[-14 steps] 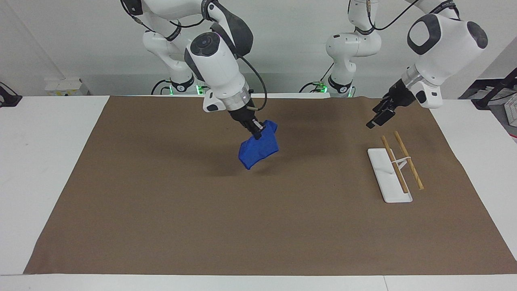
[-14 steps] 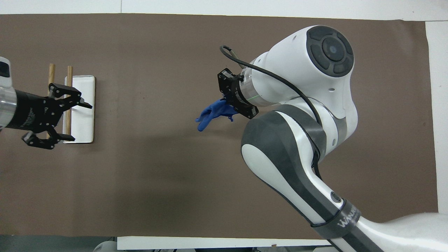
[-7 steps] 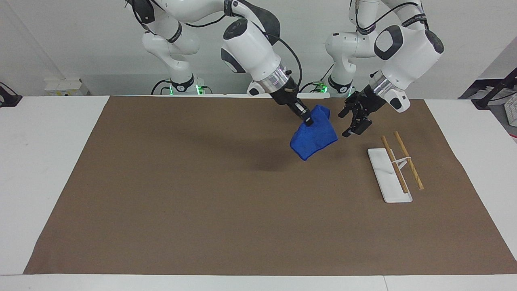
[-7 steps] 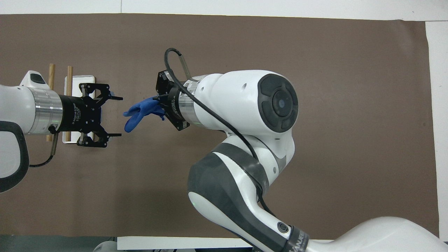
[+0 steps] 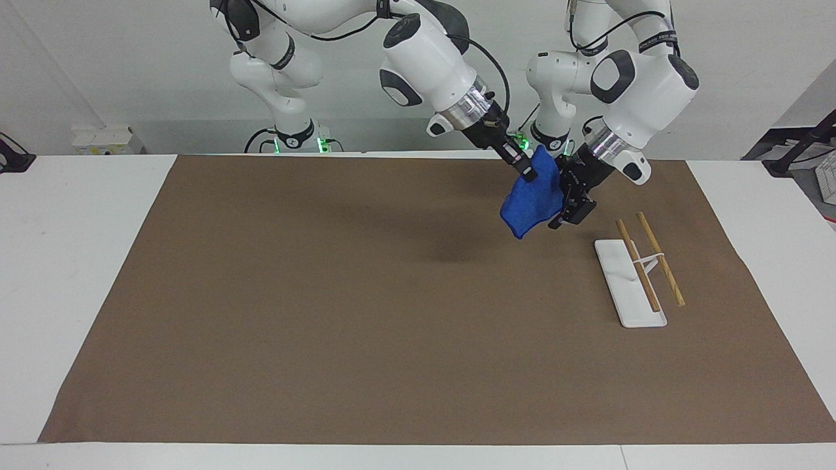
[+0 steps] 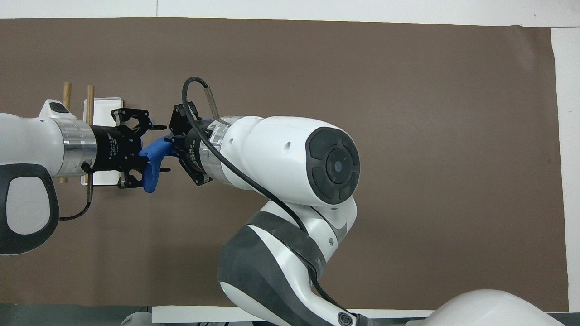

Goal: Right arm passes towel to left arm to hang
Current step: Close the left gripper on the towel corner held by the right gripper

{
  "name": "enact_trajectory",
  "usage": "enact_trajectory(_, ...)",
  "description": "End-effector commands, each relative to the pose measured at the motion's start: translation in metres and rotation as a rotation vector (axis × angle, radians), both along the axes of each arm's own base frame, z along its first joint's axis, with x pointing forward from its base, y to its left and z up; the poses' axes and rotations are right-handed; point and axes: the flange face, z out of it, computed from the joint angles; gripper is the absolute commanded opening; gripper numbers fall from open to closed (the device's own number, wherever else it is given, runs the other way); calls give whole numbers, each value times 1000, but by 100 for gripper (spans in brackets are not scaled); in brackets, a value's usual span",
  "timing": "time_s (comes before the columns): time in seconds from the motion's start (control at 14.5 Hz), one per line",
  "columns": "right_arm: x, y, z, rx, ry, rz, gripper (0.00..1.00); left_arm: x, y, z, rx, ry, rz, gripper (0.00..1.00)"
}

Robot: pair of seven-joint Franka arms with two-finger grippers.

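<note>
**Handover in mid-air: towel between both grippers**

In the facing view, read from the left edge of the frame. My right arm [image 5: 424, 62] enters from the upper left and reaches across to the upper right of centre, ending over the part of the brown mat [image 5: 326, 294] toward the left arm's end of the table. My right gripper [image 5: 528, 173] is clamped on the top edge of the towel [image 5: 532, 205]. Because I pinch it there, the blue cloth hangs freely below the fingers, clear of the mat, and offers a loose body for the other hand to take.

Immediately to the right, my left gripper [image 5: 569, 219] points down and inward from the left arm [image 5: 643, 88]. In the overhead view its fingers [image 6: 136, 118] are spread apart, one on each side of the hanging cloth, so the towel sits in the gap between them. I judge the jaws to be placed for closing, not yet closed; whether a pad already brushes the fabric I cannot tell.

At the right of the frame, in its middle height, stands the rack [image 5: 614, 267], a white base carrying two wooden rods [image 5: 661, 267]. The exchange is staged just beside it, which I judge shortens the carry to the rods.

The next step, as I judge it, calls for my left jaws to shut before my right ones release; otherwise the cloth may drop.
</note>
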Motion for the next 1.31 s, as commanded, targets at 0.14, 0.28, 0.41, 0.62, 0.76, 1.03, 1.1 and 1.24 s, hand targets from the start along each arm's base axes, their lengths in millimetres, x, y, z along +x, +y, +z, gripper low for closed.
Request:
enact_trajectory(0.14, 4, 4, 2, 18, 0, -7, 0, -5, 6, -2, -15, 6, 30, 27)
enact_trajectory(0.28, 4, 4, 2, 16, -2, -4, 0, -2, 15, -3, -14, 10, 42, 12)
enact_trajectory(0.41, 5, 3, 1, 14, -2, -3, 0, -2, 16, -3, -12, 19, 29, 9)
enact_trajectory(0.62, 6, 2, 1, 11, -4, -2, 0, -2, 20, -3, -11, 18, 21, 0)
enact_trajectory(0.76, 10, -3, 0, 8, -3, -9, 9, -1, 22, -1, -12, 19, 23, 0)
enact_trajectory(1.03, 17, -8, -4, 6, 12, -21, 89, -1, 22, -2, -11, 21, 21, 0)
enact_trajectory(1.1, 17, -9, -5, 1, 9, -21, 99, 0, 22, -4, -10, 24, 22, 0)
enact_trajectory(1.24, 21, -19, -3, -42, -20, 15, 99, 7, 21, -1, -6, 3, 22, 0)
